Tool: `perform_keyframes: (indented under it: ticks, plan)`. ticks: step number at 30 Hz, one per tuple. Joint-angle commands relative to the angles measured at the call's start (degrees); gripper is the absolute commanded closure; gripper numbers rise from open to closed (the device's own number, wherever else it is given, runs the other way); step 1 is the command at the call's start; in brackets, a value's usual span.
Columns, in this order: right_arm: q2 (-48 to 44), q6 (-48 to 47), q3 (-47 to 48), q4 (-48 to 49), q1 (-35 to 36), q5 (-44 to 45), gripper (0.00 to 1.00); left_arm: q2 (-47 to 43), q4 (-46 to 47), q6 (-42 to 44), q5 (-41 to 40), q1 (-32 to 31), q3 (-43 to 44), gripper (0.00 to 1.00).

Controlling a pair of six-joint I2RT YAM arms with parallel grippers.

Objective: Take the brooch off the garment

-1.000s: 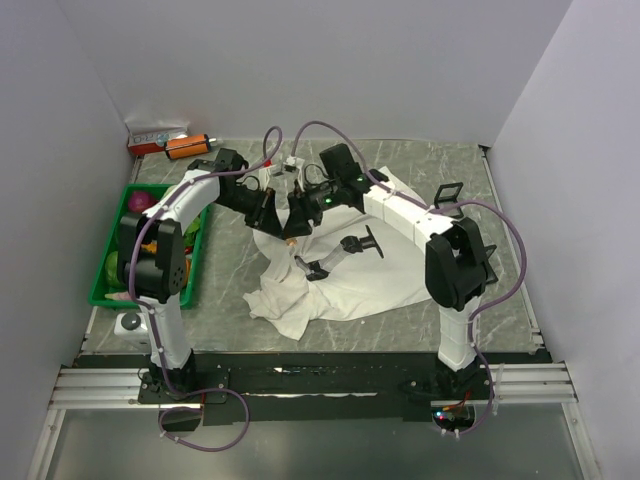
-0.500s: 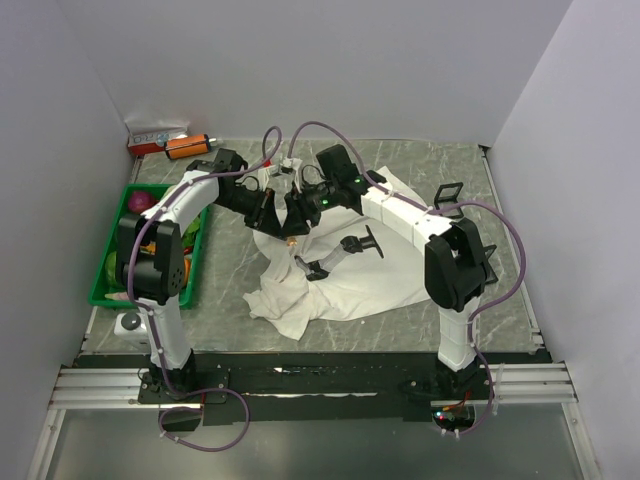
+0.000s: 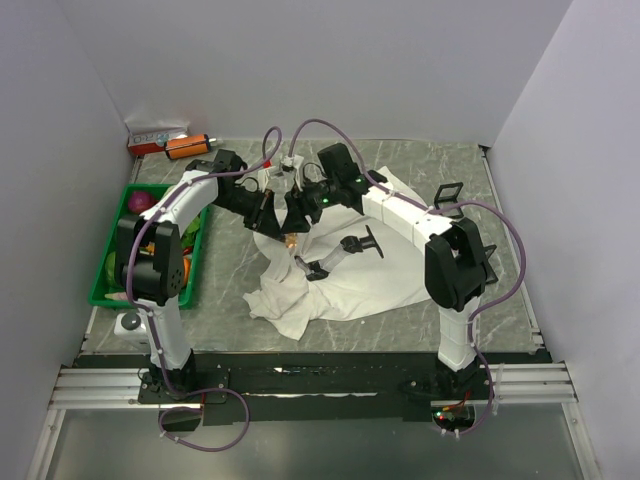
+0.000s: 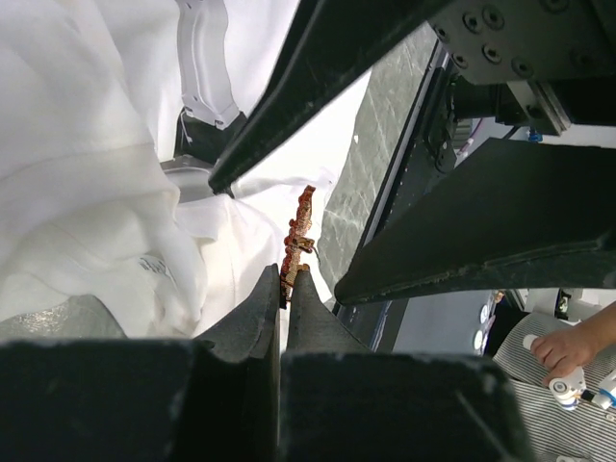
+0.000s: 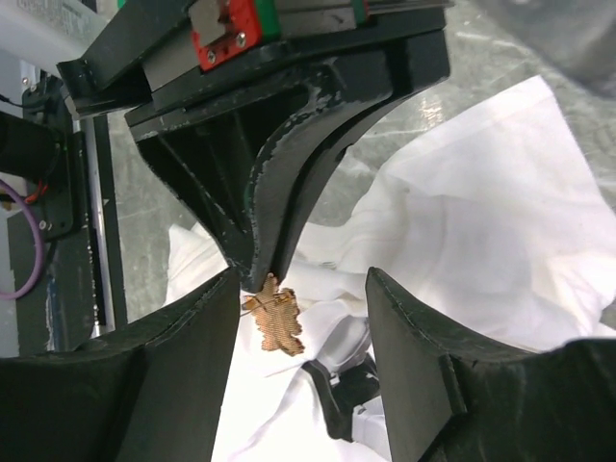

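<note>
"What sits between those two dark fingers at the bottom?"

"They belong to the right gripper, and they stand well apart with nothing touching them. In the gap hangs the brooch, a small orange-gold leafy thing."

"What is it hanging from?"

"From the left gripper, which comes down from above. Its black fingers are pressed together at the tip, right on the brooch's upper end."

"And what's underneath?"

"The white garment, rumpled, lying on the grey marbled table. I can't tell whether the brooch is clear of the cloth. A purple cable loops at the left edge."
</note>
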Motion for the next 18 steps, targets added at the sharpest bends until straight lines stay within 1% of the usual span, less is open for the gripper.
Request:
perform_keyframes:
  ticks: [1,10,18]
  plan:
    - [-2.52,-2.32,1.79,1.17,-0.69,-0.8,0.37,-3.05,-0.58,1.7,3.09,0.07,0.77,0.99]
    - [-1.11,-5.48,1.09,-2.53,-0.51,-5.54,0.37,-3.49,-0.49,1.79,3.01,0.34,0.78,0.99]
    - [-0.23,-7.68,1.7,-5.87,-0.6,-8.45,0.44,-3.32,-0.32,1.62,3.09,0.51,0.86,0.99]
